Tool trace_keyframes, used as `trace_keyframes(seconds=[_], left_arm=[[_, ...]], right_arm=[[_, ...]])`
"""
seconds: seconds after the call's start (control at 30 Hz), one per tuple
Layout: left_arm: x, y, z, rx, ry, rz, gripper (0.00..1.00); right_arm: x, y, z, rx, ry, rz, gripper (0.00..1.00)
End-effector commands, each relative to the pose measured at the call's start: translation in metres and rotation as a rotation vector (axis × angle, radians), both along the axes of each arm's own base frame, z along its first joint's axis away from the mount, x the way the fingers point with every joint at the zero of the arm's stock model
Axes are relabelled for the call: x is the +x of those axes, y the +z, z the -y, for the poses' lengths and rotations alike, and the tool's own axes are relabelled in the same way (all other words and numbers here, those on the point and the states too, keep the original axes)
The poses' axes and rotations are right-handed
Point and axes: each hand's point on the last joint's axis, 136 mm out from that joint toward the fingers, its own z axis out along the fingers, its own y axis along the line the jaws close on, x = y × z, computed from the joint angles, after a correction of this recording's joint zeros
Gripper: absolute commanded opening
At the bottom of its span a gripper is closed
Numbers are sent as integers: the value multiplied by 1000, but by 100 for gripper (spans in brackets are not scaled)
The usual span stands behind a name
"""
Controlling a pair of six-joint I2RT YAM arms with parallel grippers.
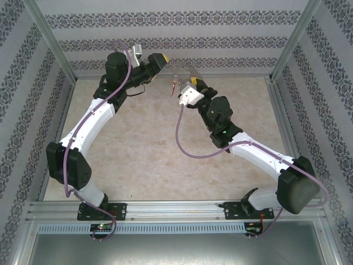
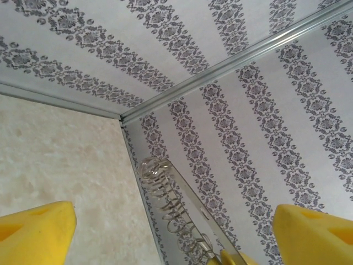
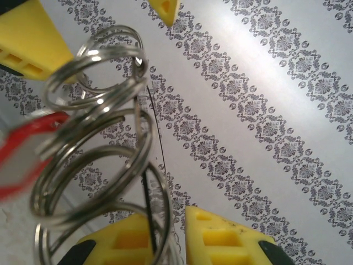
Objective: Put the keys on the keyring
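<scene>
Keyring [image 3: 94, 165] | gripped aloft by right gripper [image 3: 168, 243], jaws narrow | key [image 3: 22, 146] hung at its loops | left gripper [image 2: 174, 207] jaws set wide

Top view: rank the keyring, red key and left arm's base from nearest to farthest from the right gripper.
1. The keyring: pinched between the right gripper fingers, at the back of the table.
2. The red key: dangling right beside the ring, slightly nearer the arms.
3. The left arm's base: at the near edge, far left.
</scene>
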Motion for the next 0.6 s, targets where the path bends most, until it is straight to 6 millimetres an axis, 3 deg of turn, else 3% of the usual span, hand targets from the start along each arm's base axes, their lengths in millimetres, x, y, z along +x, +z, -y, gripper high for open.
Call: trace_keyframes(seconds=[0.0,0.33,0.57], left_arm=[[-3,23,3,-60,-44,28,92],[4,16,16,-105,-99,-4,90],[-1,14,20,-108,-119,2,69]], right_arm=[[-10,24,1,45,8,76,0],[-10,19,-13,10,29,76,0],[-9,20,-19,-5,32,82,0]])
